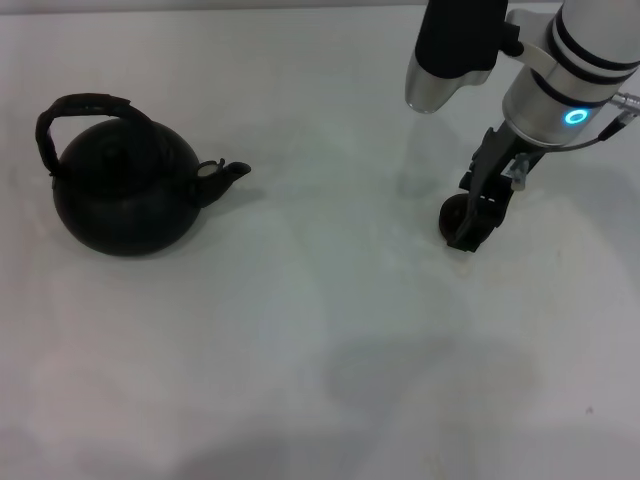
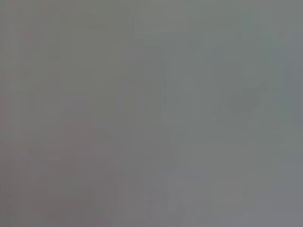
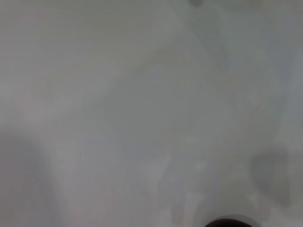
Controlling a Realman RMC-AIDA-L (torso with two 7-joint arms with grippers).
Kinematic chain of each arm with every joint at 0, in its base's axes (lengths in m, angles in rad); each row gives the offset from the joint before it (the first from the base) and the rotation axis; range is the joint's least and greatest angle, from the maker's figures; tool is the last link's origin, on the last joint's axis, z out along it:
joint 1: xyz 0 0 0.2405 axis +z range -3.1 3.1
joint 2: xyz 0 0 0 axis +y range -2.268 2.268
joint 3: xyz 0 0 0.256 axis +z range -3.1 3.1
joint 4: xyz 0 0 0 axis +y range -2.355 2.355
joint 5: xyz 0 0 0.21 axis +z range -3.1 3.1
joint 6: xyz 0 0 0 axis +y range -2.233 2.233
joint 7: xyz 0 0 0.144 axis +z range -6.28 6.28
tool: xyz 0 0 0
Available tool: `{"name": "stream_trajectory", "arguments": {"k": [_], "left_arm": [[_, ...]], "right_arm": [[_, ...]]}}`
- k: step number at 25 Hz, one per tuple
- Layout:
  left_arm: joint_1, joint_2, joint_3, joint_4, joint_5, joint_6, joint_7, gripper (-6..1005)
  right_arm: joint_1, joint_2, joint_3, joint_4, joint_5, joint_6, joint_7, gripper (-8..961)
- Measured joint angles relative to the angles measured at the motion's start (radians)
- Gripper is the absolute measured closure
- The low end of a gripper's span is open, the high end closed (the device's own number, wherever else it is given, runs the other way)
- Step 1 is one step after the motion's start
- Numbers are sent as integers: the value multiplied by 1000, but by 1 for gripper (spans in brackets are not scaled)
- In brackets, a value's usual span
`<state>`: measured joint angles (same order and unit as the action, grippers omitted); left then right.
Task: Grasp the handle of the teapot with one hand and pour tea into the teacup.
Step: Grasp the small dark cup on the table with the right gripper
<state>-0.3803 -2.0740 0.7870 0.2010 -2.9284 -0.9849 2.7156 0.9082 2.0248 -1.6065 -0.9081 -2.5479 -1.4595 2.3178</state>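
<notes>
Bare test-bench setting, likely a robotics lab: a plain white table (image 1: 300,350) fills the view, carrying only a teapot (image 1: 125,195) at left and a small dark round object at right; no furnishings visible.

Light: even and soft, cast from above.
Shadows: faint grey patches on the table (image 1: 300,330).
Focus: head view clear; both wrist views heavily blurred.

No readable text anywhere (no labels, brands or numbers).
</notes>
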Motion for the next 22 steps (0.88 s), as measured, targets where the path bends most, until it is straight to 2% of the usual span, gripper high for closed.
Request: {"name": "stream_trajectory", "arguments": {"k": [22], "left_arm": [[-6,0,-23,0,0,0,-6,202]], "right_arm": [[4,2,-35,49,3,51,-1,102]]}}
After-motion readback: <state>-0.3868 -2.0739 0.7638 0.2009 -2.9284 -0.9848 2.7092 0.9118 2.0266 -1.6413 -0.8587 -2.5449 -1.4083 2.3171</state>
